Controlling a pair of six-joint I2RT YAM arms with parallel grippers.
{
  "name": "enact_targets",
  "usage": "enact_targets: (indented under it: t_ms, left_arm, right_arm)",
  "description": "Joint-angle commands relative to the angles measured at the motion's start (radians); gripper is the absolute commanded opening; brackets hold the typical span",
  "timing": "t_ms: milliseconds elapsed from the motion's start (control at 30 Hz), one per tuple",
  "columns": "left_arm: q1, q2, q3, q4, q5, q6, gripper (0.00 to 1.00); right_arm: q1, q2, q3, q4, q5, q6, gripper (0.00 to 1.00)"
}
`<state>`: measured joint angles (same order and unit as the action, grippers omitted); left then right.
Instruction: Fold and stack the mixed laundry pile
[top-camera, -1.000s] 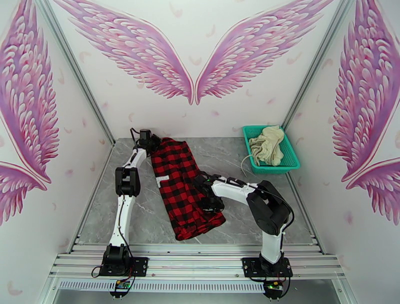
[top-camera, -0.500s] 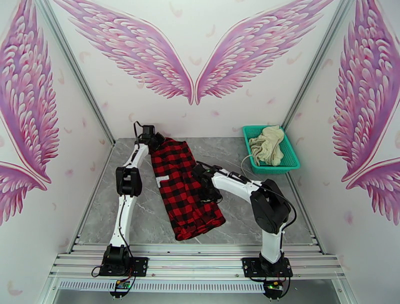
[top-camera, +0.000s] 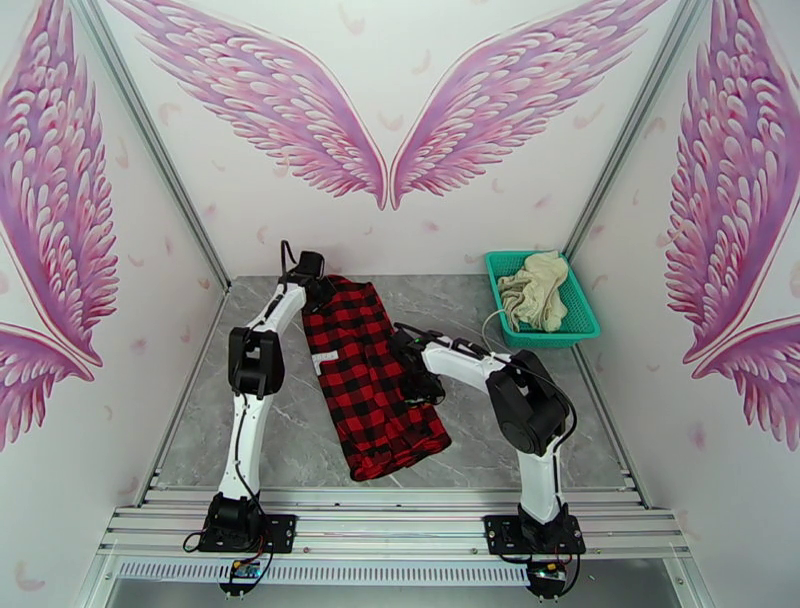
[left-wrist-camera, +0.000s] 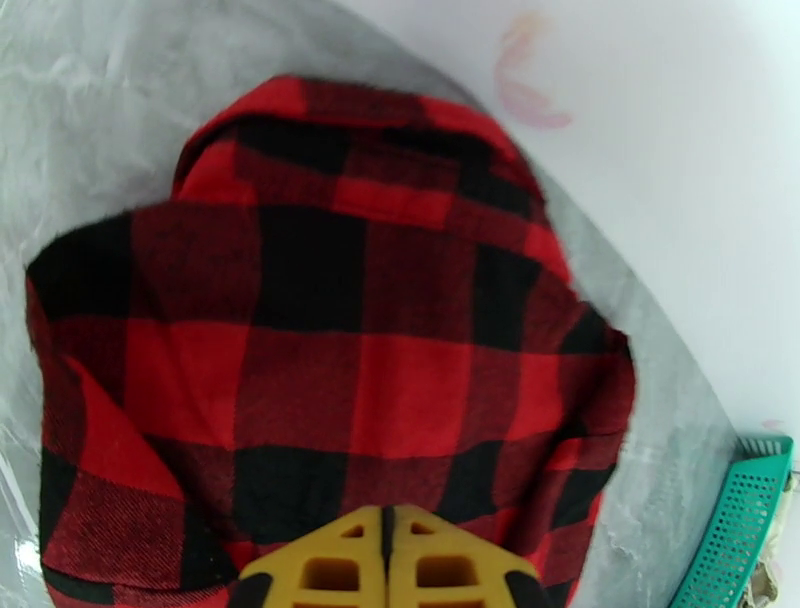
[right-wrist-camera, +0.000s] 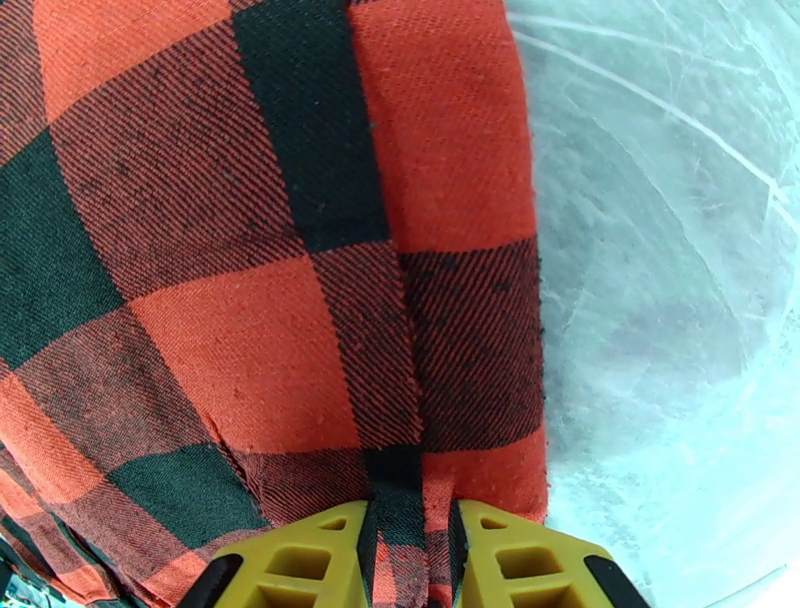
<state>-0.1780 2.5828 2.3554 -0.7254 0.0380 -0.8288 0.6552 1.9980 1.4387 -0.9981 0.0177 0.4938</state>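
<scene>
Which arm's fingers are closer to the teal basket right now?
Right. The right fingers pinch the shirt's edge on the basket side; the left fingers are shut over its upper middle, farther from the basket.

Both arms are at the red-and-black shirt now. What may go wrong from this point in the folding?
1. The right fingers pinch only a narrow strip of the checked shirt at its edge; it may slip out under a pull.
2. The left fingers are shut over the shirt's upper middle, so uneven pulling could skew or bunch the fold.
3. The right arm's elbow stands near the teal basket; a wide swing might push it.
</scene>
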Motion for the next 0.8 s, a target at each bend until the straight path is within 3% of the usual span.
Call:
enact_targets:
  t_ms: [0,233,467,767]
  left_arm:
    - [-0.029,0.087,0.062,-0.072,-0.04,-0.08,0.0]
    - [-0.081,0.192,0.147,-0.041,0.059,-0.113,0.0]
    - [-0.141,0.287,0.231,0.137,0.268,-0.14,0.01]
    - [-0.189,0.333,0.281,0.264,0.383,-0.136,0.01]
  right_arm:
    - [0.001,-0.09,-0.002,-0.016,0.013,0.022,0.29]
    - [-0.006,-0.221,0.001,-0.063,0.058,0.041,0.3]
    - [-0.027,-0.299,0.007,-0.1,0.089,0.035,0.31]
    - [-0.052,-0.37,-0.117,-0.057,0.037,0.073,0.32]
